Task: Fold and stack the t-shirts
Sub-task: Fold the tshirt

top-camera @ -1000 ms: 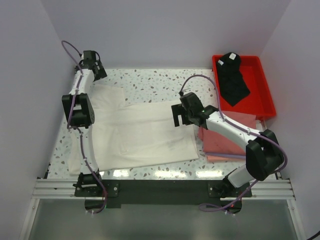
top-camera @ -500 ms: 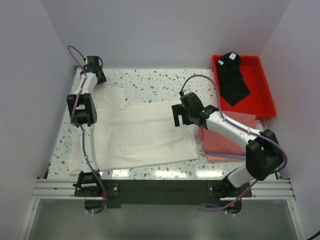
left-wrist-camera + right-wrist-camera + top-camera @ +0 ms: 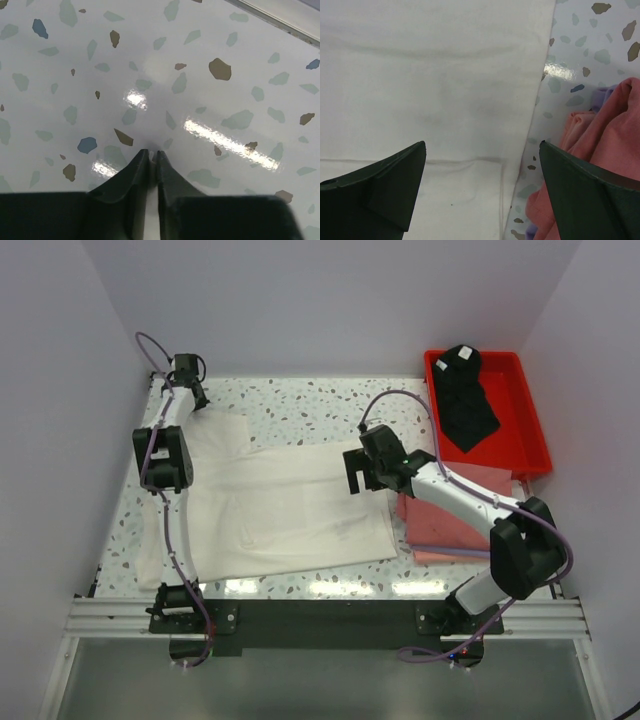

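Note:
A white t-shirt [image 3: 290,505] lies spread flat on the speckled table, plain side up. My left gripper [image 3: 187,380] is at its far left corner. In the left wrist view the jaws [image 3: 152,154] are pressed together with a thin strip of white cloth between them. My right gripper [image 3: 356,476] hovers over the shirt's right edge [image 3: 520,100], wide open [image 3: 482,145] and holding nothing. Folded pink t-shirts [image 3: 450,525] are stacked under the right arm and show as pink cloth [image 3: 605,140] in the right wrist view. A black t-shirt [image 3: 465,400] lies in the tray.
A red plastic tray [image 3: 536,430] stands at the back right corner. White walls close in the table on the left, back and right. A metal rail [image 3: 320,615] with both arm bases runs along the near edge.
My left gripper has moved down toward the table and gone from open to shut at the shirt's corner. The right arm has stayed still and open.

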Robot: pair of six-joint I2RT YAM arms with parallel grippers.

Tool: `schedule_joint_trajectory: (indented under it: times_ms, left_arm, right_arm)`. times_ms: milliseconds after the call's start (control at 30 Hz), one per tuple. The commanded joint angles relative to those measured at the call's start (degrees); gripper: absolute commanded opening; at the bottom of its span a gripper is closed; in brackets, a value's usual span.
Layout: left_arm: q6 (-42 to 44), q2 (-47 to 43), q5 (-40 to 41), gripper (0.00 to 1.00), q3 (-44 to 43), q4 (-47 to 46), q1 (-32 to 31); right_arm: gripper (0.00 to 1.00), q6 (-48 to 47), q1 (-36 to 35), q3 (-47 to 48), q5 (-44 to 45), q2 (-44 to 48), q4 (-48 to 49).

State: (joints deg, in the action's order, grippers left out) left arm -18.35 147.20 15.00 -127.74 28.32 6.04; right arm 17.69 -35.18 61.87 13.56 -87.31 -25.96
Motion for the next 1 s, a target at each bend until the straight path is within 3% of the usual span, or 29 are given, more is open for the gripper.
schedule_joint_trajectory:
  times_ms: [0, 100, 333, 533, 800, 967]
  left_arm:
    - [2.09, -0.86, -0.33, 0.11, 2.32, 3.94, 0.73]
    - [2.44, -1.47, -0.77, 0.0, 2.67, 4.73, 0.72]
    - [2.35, -8.23, -4.72, 0.0, 8.11, 1.14, 0.64]
    - [1.65, -15.88, -6.92, 0.0, 14.44, -1.77, 0.28]
    - [0.51, -26.68, -12.54, 0.0, 29.03, -8.53, -0.15]
    - [1.56, -30.38, -14.74, 0.0, 34.49, -11.09, -0.59]
  right_arm:
    - [0.99, -0.47, 0.29, 2.47, 1.03, -0.93, -0.5]
    - [0.99, 0.15, 0.29, 2.82, 1.55, -1.02, 0.11]
    - [0.99, 3.57, 2.21, 12.03, 3.82, -7.52, -1.81]
    - [0.99, 5.86, 5.02, 26.01, 8.06, -20.34, -5.51]
    - [0.98, 5.51, 9.25, 44.54, 11.65, -36.69, -7.79]
    - [0.96, 5.33, 11.36, 49.75, 12.28, -42.24, -9.29]
